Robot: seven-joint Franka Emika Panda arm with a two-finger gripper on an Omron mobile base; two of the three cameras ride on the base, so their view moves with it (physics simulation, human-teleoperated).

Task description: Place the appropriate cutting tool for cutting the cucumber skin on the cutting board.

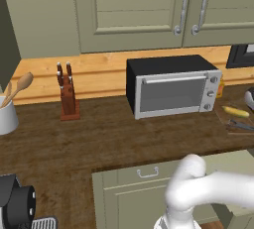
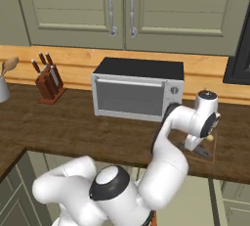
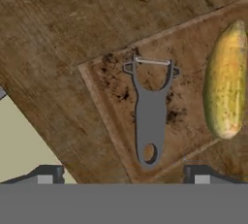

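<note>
The cutting tool, a slim dark grey peeler (image 3: 150,114), lies flat on the brown cutting board (image 3: 191,97), its blade end away from my fingers. To its right on the same board lies the yellowish-green cucumber (image 3: 225,80). My gripper (image 3: 123,175) hovers over the handle end, open, with nothing between its fingertips (image 3: 46,174). In the left base view the cucumber (image 1: 235,111) and peeler (image 1: 241,125) lie on the board (image 1: 225,122) at the far right. In the right base view my hand (image 2: 205,117) hangs above the board (image 2: 209,153).
A toaster oven (image 1: 171,86) stands at the back of the dark wood counter (image 1: 99,134), just left of the board. A knife block (image 1: 67,94) and a white jar of wooden spoons (image 1: 6,116) stand far left. The counter's front edge runs close to the board.
</note>
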